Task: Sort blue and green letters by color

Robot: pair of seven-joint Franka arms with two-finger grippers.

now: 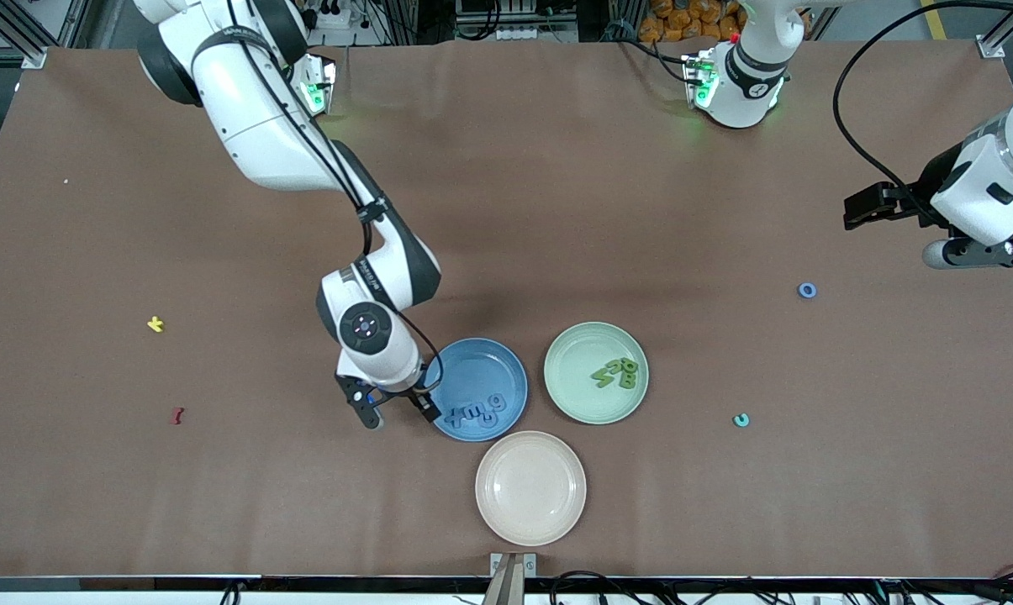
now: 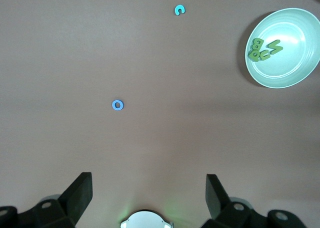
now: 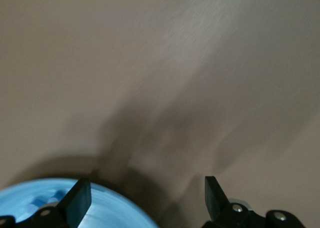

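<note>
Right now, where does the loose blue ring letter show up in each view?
Front view: blue ring lies on bare table toward the left arm's end, farther from the camera than the green plate.
Left wrist view: ring mid-frame.
Right wrist view: not in it.
Shared landmark: the green plate, in the front and left wrist views.

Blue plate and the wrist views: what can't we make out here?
- Blue letters in the blue plate, front view: small and not all easy to read.
- Right wrist view: blurred; blue plate cut off by the edge; right gripper fingers open.
- Left gripper, front view: cut off by the frame edge.
</note>
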